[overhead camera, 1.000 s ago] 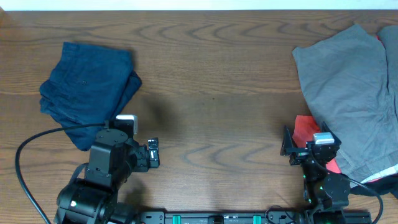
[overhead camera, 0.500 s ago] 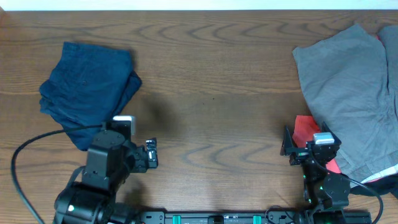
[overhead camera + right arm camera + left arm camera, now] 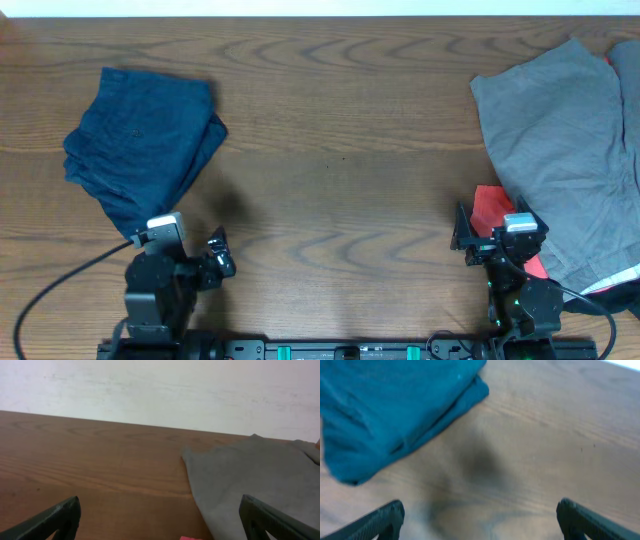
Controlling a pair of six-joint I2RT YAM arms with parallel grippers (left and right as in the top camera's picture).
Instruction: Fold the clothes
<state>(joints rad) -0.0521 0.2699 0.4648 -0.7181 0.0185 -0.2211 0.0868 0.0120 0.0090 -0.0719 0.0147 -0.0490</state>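
Jaws on both arms gape empty: folded dark-blue cloth garment (image 3: 140,140) looks done, spread grey fabric garment (image 3: 560,140) awaits folding.

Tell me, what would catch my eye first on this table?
Probably the dark blue cloth, folded into a bundle at the left of the wooden table. Opposite it, a big grey garment sprawls unfolded at the right edge, with red cloth showing at its near edge. The left tool and right tool sit open and empty near the front.
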